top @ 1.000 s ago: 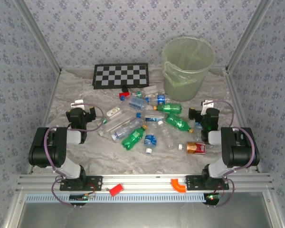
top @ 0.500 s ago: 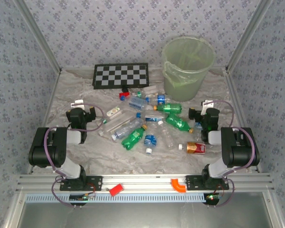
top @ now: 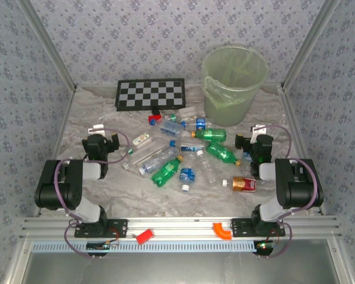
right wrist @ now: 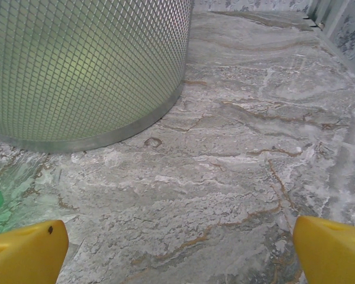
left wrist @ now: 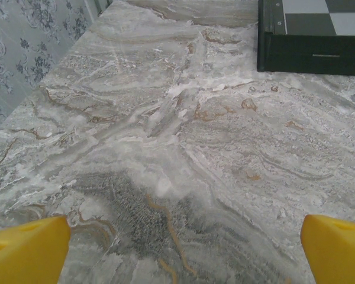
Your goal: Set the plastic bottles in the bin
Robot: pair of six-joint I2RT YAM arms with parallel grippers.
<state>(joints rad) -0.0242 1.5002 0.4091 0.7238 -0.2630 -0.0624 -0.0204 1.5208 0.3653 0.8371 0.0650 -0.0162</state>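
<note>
We see marbled tabletop (left wrist: 183, 148) across frame, chequered board (left wrist: 310, 35) upper right, left gripper (left wrist: 180, 251) spread wide, bottom corners.

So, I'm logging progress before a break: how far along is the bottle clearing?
Nothing looks done: the round metal mesh bin with a translucent pale-green plastic liner looks empty. Nothing is in hand: the left gripper and right gripper are both open over the grey marbled table. All the small crushed green and clear plastic bottles lie scattered there, waiting.

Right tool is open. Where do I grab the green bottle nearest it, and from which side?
Take the green plastic bottle across its mid-body, from above, with the right tool crosswise. It lies flat and slanted, yellow cap toward the near right, so the body is probably the steadiest hold.
</note>
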